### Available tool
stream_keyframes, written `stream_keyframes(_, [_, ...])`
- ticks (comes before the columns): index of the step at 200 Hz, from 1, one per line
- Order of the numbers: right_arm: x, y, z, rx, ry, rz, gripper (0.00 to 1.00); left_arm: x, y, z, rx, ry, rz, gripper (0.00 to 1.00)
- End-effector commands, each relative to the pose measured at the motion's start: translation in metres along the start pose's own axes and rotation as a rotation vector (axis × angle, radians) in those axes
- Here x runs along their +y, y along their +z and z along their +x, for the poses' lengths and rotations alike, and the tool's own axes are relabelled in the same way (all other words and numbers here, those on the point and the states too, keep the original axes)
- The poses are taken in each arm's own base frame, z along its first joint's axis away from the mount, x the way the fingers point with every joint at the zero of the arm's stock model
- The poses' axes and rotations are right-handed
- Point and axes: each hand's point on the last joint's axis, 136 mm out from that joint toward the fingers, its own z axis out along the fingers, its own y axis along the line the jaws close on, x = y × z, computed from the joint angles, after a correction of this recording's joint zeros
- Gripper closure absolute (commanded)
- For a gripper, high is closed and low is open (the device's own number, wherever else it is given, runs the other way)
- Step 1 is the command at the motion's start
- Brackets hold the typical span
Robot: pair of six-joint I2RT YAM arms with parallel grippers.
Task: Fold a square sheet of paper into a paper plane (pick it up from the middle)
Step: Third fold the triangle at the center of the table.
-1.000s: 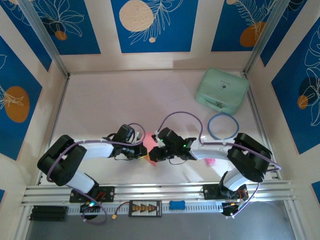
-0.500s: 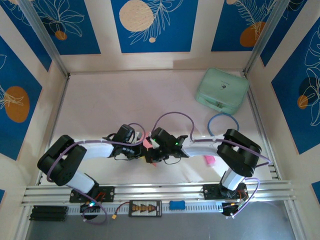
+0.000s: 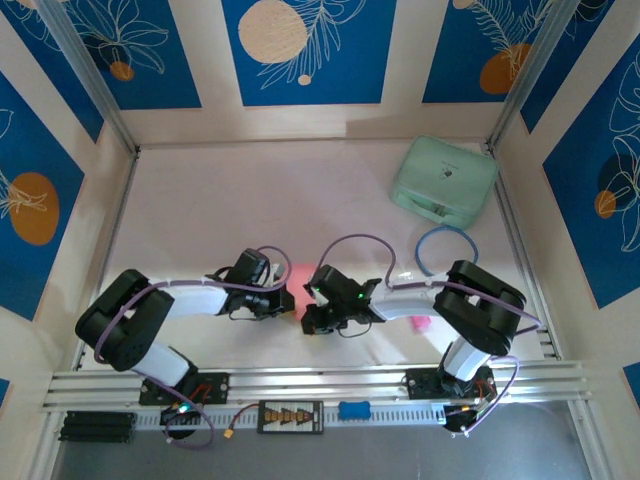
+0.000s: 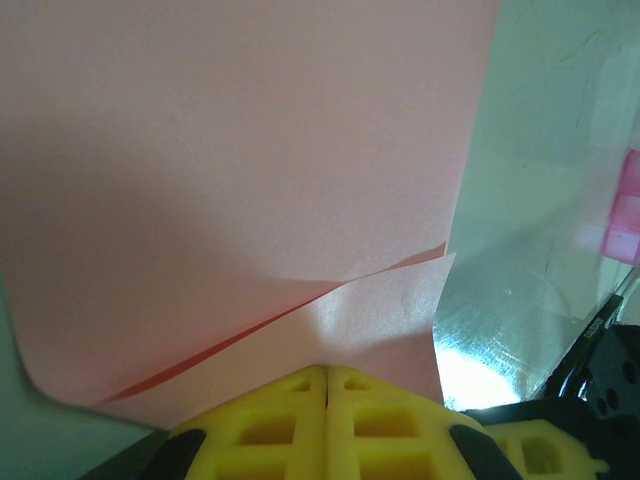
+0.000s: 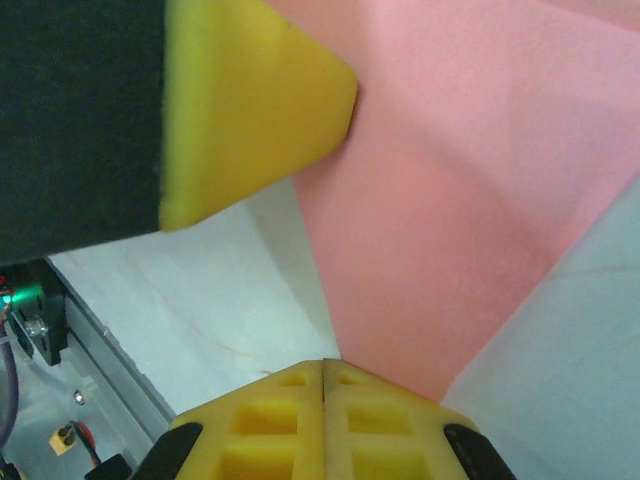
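Both arms are folded low. In the top view the elbows lie toward the outer sides of the frame and the forearms converge at lower centre. The left hand and the right hand sit close together, tips facing. In each wrist view the yellow fingers are pressed flush, seam closed, only the left pair pinching the square sheet of paper at its edge.

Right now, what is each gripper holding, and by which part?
The left gripper pinches the salmon-pink paper at a folded edge, the right gripper holds nothing.
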Motion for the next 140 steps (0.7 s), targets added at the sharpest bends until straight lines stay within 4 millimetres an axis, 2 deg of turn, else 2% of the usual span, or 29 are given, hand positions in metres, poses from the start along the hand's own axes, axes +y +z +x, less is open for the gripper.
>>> stream_keyframes(1, [0.011, -0.011, -0.002, -0.021, 0.002, -0.033, 0.94, 0.024, 0.005, 0.009, 0.018, -0.010, -0.087, 1.00])
stream_keyframes(22, [0.016, -0.013, -0.010, -0.038, 0.005, -0.045, 0.94, 0.024, 0.005, 0.009, 0.018, -0.012, -0.085, 1.00])
stream_keyframes(54, [0.009, -0.004, -0.024, -0.052, 0.052, -0.028, 0.93, 0.023, 0.005, 0.009, 0.020, -0.012, -0.083, 1.00])
stream_keyframes(91, [0.006, 0.012, -0.024, -0.016, 0.073, -0.038, 0.92, 0.022, 0.005, 0.009, 0.020, -0.009, -0.077, 1.00])
stream_keyframes(140, [0.014, 0.000, -0.028, -0.049, 0.063, -0.031, 0.91, 0.024, 0.006, 0.010, 0.022, -0.010, -0.083, 1.00])
